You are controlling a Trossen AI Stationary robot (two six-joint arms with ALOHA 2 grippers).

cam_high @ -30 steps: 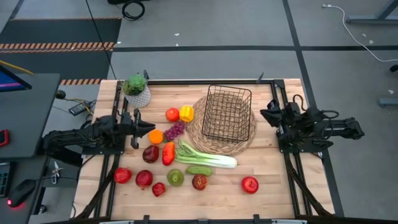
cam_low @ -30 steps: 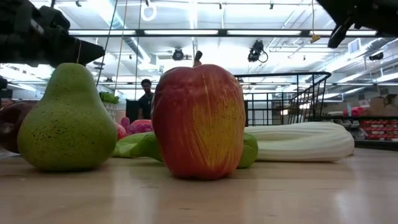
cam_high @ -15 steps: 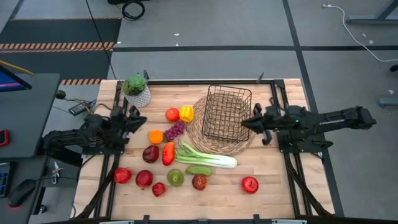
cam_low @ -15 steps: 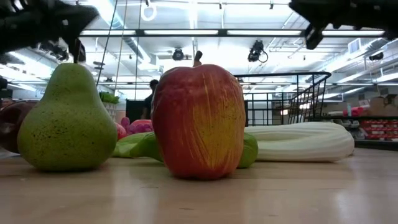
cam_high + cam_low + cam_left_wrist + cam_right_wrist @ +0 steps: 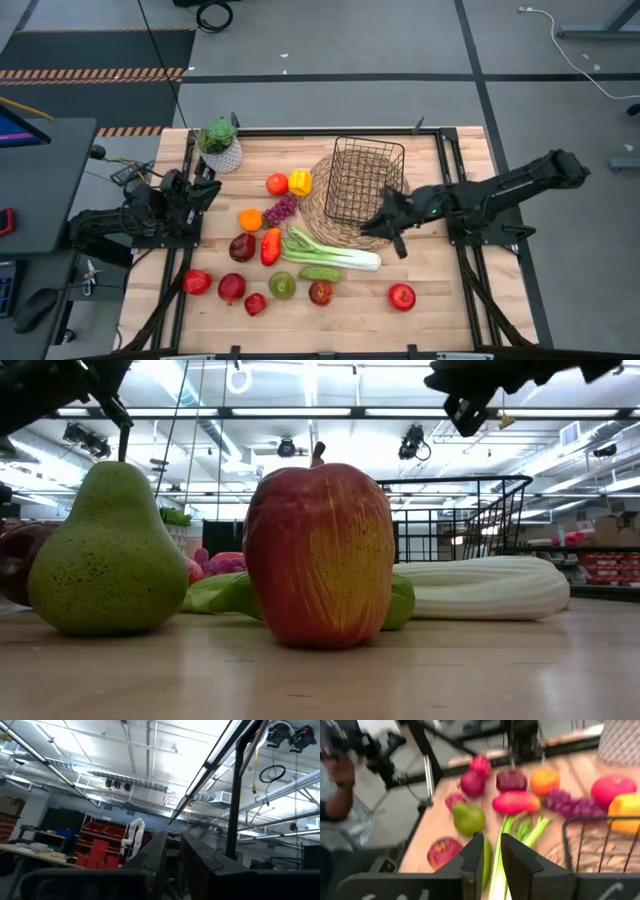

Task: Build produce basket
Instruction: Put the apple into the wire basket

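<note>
While the left gripper (image 5: 205,187) is moving, raised above the table's left edge, the right gripper (image 5: 385,225), nearly closed and empty, is seen above the leek (image 5: 335,253), lying lengthwise beside the basket (image 5: 365,180).

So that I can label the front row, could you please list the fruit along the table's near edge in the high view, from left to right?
Round red apple → dark red apple → small red apple → green pear → red-and-yellow streaked apple → bright red apple, which lies apart at the right.
</note>
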